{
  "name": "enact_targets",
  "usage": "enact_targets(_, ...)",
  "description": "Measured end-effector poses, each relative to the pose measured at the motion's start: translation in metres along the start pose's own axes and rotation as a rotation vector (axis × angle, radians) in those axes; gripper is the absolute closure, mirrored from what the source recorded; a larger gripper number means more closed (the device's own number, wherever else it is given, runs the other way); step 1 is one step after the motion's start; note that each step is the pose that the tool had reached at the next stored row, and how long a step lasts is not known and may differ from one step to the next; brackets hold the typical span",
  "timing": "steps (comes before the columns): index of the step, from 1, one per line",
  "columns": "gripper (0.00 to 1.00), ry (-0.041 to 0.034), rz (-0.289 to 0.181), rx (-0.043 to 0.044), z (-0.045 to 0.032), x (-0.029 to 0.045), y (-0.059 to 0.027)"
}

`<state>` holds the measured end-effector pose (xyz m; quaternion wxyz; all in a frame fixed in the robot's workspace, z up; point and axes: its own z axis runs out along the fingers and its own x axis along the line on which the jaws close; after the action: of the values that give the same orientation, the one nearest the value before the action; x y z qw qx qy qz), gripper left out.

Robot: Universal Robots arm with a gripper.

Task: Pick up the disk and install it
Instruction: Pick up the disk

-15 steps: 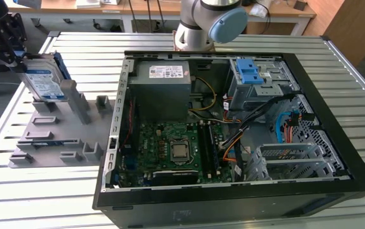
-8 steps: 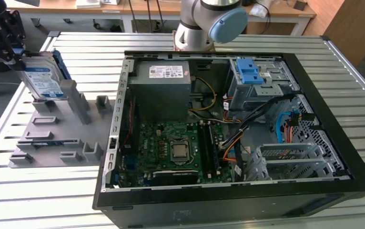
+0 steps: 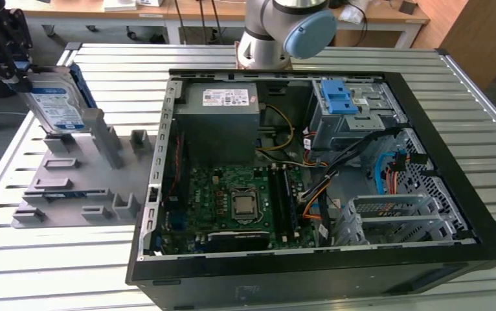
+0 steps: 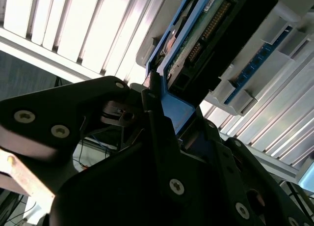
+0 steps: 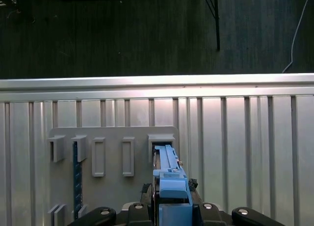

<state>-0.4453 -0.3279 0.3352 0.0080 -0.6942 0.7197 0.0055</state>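
The black gripper (image 3: 15,65) pinches the disk (image 3: 54,103) tight between its two fingers. The disk is a flat box of shiny silver metal with a blue and white label, and it stands on its thin edge. A smooth blue plastic frame (image 5: 169,179) runs along its sides. Just past the fingertips, the disk's far end meets a boxy slot in the bumpy grey holder (image 5: 113,191). The holder lies on a ribbed metal table (image 5: 245,137).

Disk (image 3: 58,103) held upright between the jaws at twelve-o'clock end of rack (image 3: 67,188). Rack set on desk (image 3: 49,259), at nine o'clock of computer case (image 3: 317,175), exterior view.
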Motion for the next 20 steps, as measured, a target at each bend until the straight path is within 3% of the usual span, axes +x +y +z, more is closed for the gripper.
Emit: enact_targets(20, 0.64, -0.0008, 0.0, 0.0029, -0.0147, -0.0003, 0.0002)
